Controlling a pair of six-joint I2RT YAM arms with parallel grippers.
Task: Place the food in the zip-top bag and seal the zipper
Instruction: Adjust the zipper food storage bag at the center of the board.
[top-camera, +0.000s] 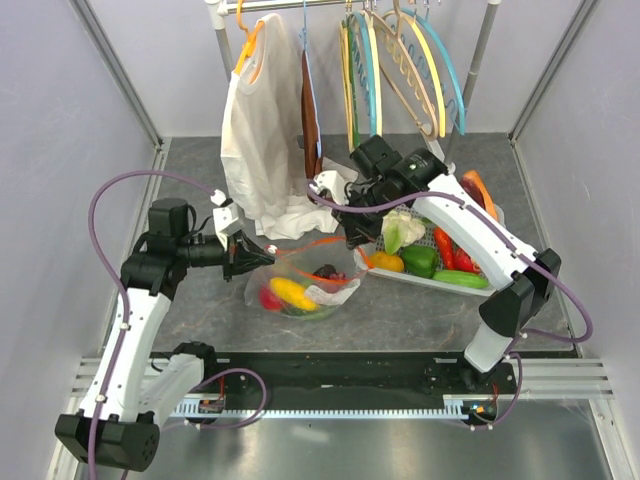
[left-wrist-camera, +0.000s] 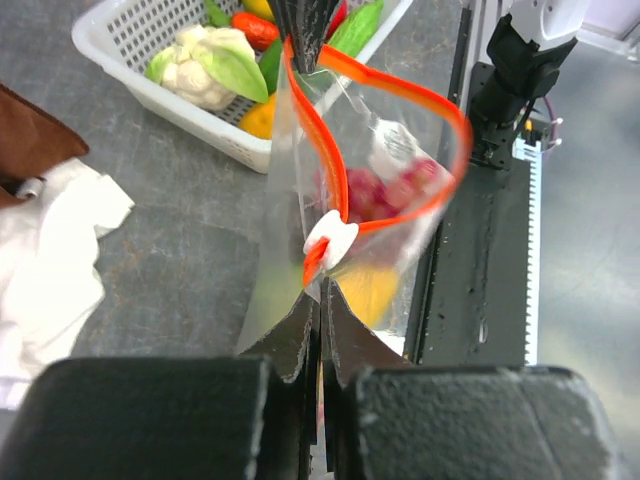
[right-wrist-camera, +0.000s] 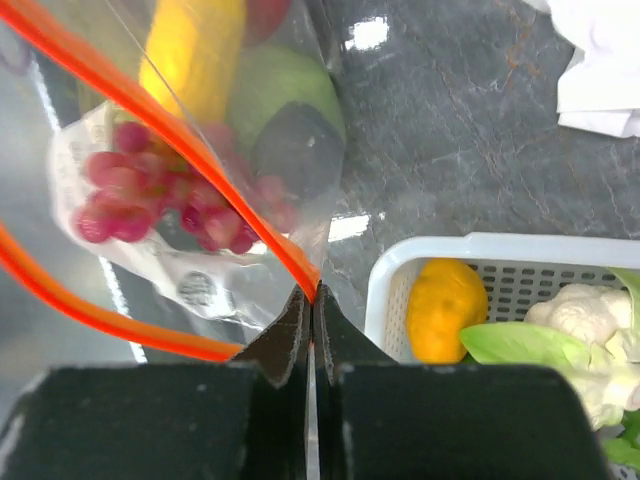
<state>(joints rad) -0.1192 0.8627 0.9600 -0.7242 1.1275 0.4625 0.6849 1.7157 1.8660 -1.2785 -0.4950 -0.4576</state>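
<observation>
Table, grey, seen from above.

Bag: clear plastic, near the middle of the table, closer to the near edge. It hangs between the two grippers with its bottom resting on the table.

Zipper: orange-red strip along the mouth. Its two sides stand apart in a loop, so the mouth is open. A white slider sits at the left gripper's end of the strip.

Left gripper: fingers pressed together, pinching the bag's corner just under the slider.

Right gripper: fingers pressed together on the other end of the mouth, with the orange strip running right into the tips.

Inside the bag:
- yellow oblong piece
- red piece
- bunch of purple-red grapes
- green round piece

Basket: white and slotted, on the right half of the table, just beside the bag. It holds:
- cauliflower
- orange fruit
- green pepper
- red pieces
- cucumber

Far edge: a white garment on a hanger, with its lower end crumpled on the table. To its right are several coloured hangers on the rail.
</observation>
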